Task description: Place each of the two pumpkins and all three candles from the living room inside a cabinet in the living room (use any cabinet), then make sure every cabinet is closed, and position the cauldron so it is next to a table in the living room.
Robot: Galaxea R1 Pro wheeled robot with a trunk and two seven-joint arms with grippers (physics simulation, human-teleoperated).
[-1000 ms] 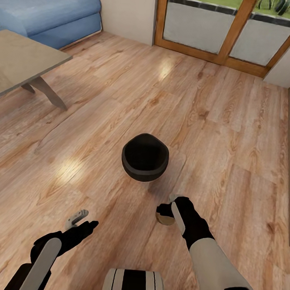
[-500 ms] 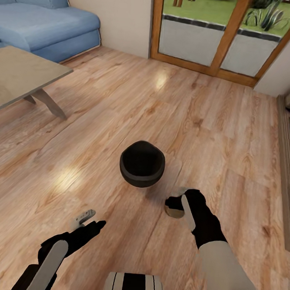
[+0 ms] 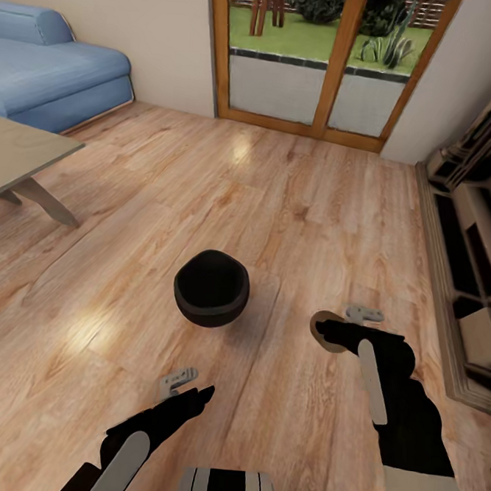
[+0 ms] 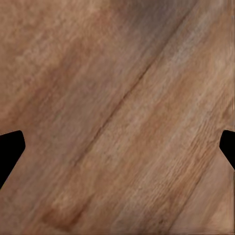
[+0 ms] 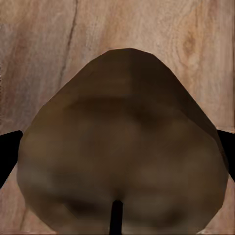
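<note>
A black cauldron (image 3: 211,287) stands on the wooden floor just ahead of me. My right gripper (image 3: 332,331), to the right of the cauldron, is shut on a brown rounded candle (image 3: 326,347). The right wrist view has the candle (image 5: 122,147) between the fingers, its dark wick pointing toward the camera. Near and slightly left of the cauldron, my left gripper (image 3: 181,383) hangs open above bare floor with nothing in it. The pumpkins and the dark-brown cabinets are out of view.
A low light-wood table (image 3: 16,155) is at the left with a blue sofa (image 3: 52,75) behind it. Glass garden doors (image 3: 318,67) close the far wall. A beige ornate surround with dark openings (image 3: 475,241) lines the right side.
The head view has swung right and tilted up, bringing more of the doors and right-hand surround into view. Relative to the cauldron, my right gripper and its candle have moved right and farther forward.
</note>
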